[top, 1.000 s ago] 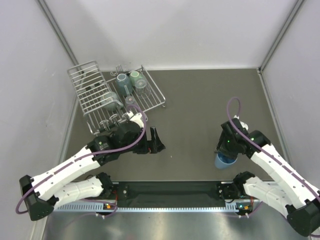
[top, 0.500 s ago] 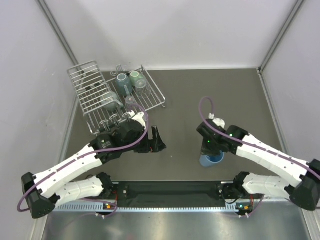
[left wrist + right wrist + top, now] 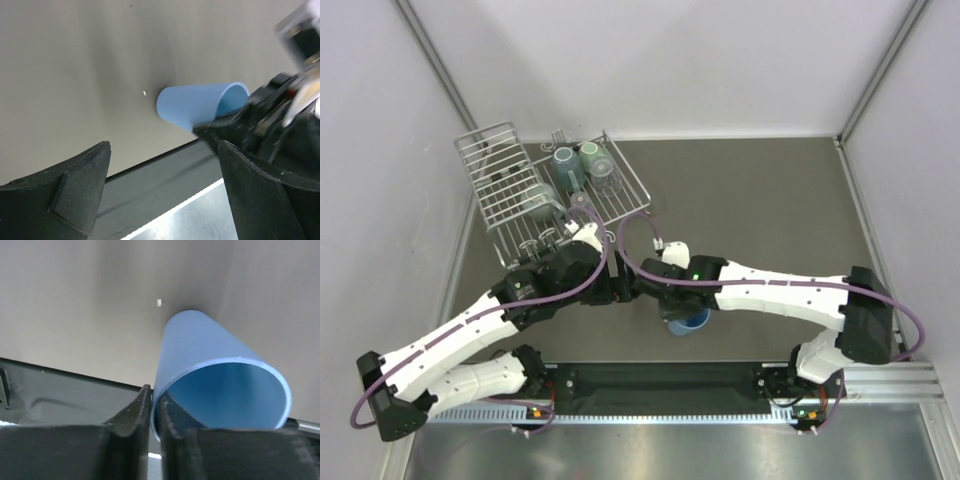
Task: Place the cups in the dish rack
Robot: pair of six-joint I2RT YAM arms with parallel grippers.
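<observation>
- right gripper [image 3: 154, 411] pinches the blue tumbler [image 3: 197, 347] by its rim, 1 finger inside, 1 outside
- left gripper [image 3: 164, 146] spread wide, tumbler just ahead of it

White left arm [image 3: 470, 330] angling from base toward centre of grey desk [image 3: 750, 200], black left tool [image 3: 162, 152] hanging with fingers wide apart, gripping nothing. White right arm [image 3: 770, 293] lying stretched leftward along desk front, black right tool [image 3: 154, 407] pinching rim of blue plastic tumbler [image 3: 200, 340], sitting close beside left tool.
</observation>
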